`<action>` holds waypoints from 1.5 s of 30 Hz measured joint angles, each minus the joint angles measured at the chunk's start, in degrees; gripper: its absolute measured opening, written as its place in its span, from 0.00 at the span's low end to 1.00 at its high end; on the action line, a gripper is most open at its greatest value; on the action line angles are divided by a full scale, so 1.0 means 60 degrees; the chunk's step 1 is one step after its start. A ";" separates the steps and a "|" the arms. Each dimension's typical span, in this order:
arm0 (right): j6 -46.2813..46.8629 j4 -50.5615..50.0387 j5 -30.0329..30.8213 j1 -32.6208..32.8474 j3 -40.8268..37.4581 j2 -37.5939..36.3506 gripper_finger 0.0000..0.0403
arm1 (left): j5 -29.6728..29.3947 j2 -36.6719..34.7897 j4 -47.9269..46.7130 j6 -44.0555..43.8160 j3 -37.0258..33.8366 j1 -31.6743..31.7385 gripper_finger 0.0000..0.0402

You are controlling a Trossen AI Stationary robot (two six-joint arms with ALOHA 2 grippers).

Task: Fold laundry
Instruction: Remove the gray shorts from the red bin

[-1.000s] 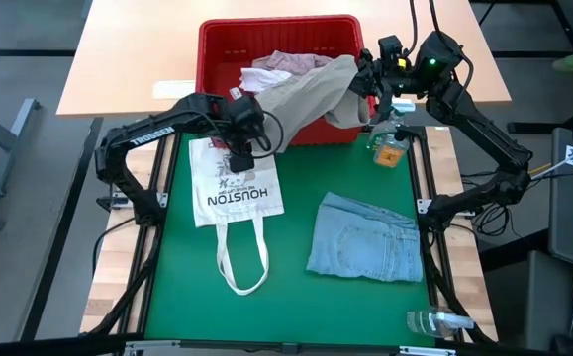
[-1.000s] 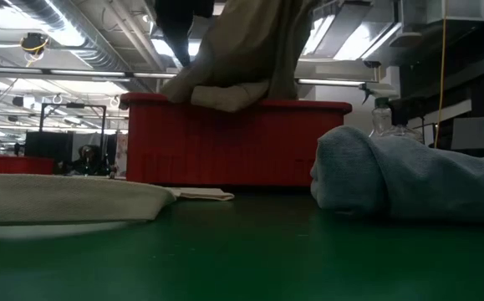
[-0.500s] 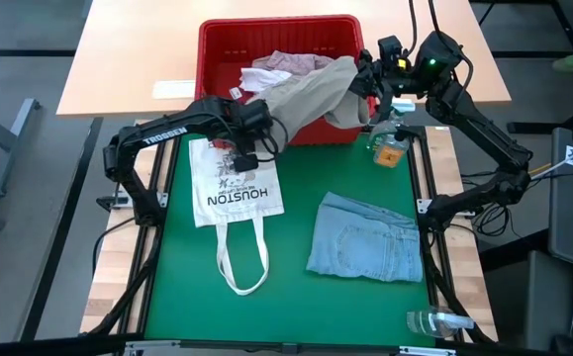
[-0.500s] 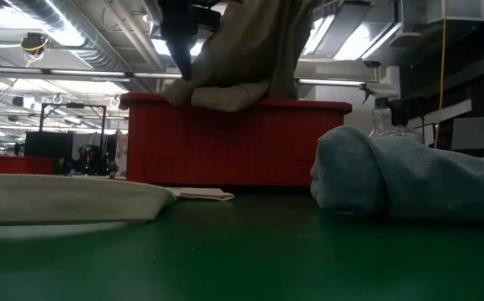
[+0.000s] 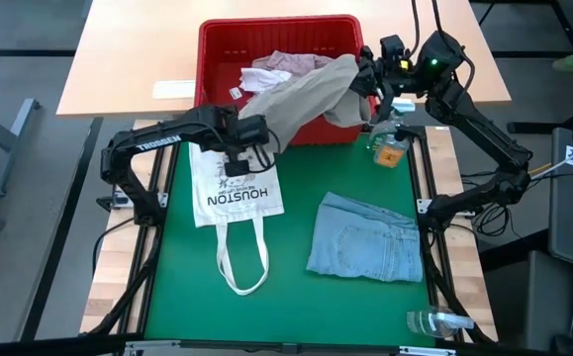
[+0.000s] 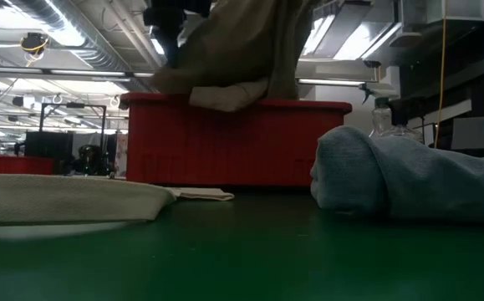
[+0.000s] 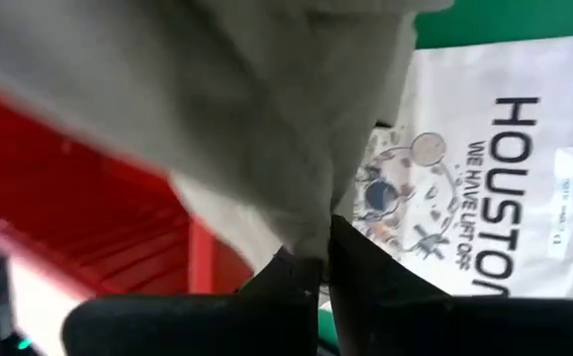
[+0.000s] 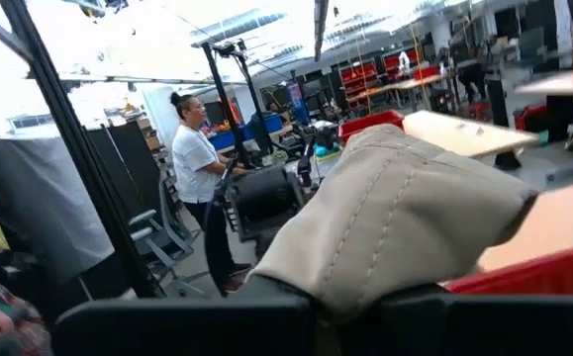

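High view. A tan cloth piece (image 5: 311, 94) stretches between the two grippers above the front edge of the red basket (image 5: 212, 44), which sits at the far end of the green mat (image 5: 296, 297). The right gripper (image 5: 367, 82) is clamped on the cloth's upper end at the basket's right front corner. The left gripper (image 5: 249, 138) has its fingers closed on the cloth's lower end, just above the near wall of the basket and beside the top of a white tote bag (image 5: 232, 193) printed "HOUSTON". Pink and white garments (image 5: 276, 67) lie inside the basket. Folded light blue jeans (image 5: 365, 237) rest on the mat, well apart from the basket. A small bottle (image 5: 387, 148) stands near the mat's right far corner, and a clear bottle (image 5: 439, 321) lies at the near right edge.

Low view. The tan cloth piece (image 6: 242, 50) hangs from above and drapes onto the basket's rim (image 6: 233, 104). The folded jeans (image 6: 409, 176) form a rounded mass on the right; the tote bag (image 6: 58, 201) lies flat on the left.

Left wrist view. The two dark fingers (image 7: 365, 272) meet on a gathered edge of the tan cloth (image 7: 266, 119), pinching it. The basket's red wall (image 7: 98, 227) lies beyond, and the tote's lettering (image 7: 509, 188) is beside it.

Right wrist view. The stitched tan cloth (image 8: 395, 218) bulges out of the closed gripper at the picture's foot. A person (image 8: 195, 158) stands in the room beyond.
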 joint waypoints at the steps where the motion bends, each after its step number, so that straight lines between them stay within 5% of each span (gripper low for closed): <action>1: -0.0222 0.0009 0.0000 0.0000 0.0000 0.0000 0.04 | -0.0115 0.0000 -0.0226 -0.0112 0.0179 -0.0089 0.01; 6: -0.1272 -0.0075 -0.0114 0.0000 0.0000 0.0000 0.04 | -0.0881 -0.0120 -0.0716 -0.0454 0.1187 -0.0426 0.00; 11: -0.1311 -0.0336 -0.1358 0.0000 0.0000 0.0000 0.04 | -0.0872 -0.0425 -0.0751 -0.0746 0.2246 -0.0555 0.00; 19: -0.2945 -0.4626 -0.2029 0.0035 0.0004 -0.0846 0.04 | 0.1447 -0.1304 -0.0739 -0.2095 0.2533 -0.1284 0.00; 25: -0.5289 -0.9530 0.0805 0.1349 0.0007 -0.1308 0.04 | 0.2178 -0.1231 -0.0719 -0.3564 0.2010 -0.2398 0.00; 29: -0.5567 -1.1314 0.2793 0.2868 0.0000 -0.1315 0.04 | 0.2207 -0.1202 -0.0579 -0.4798 0.0968 -0.3286 0.00; 36: -0.5172 -1.1958 0.4939 0.5669 -0.0427 -0.1402 0.04 | 0.2193 -0.1202 0.0552 -0.6938 -0.0970 -0.4895 0.00; 45: -0.2745 -1.0879 0.7093 0.8558 -0.3127 -0.1464 0.04 | 0.2167 -0.1195 0.2812 -0.8198 -0.2590 -0.6395 0.00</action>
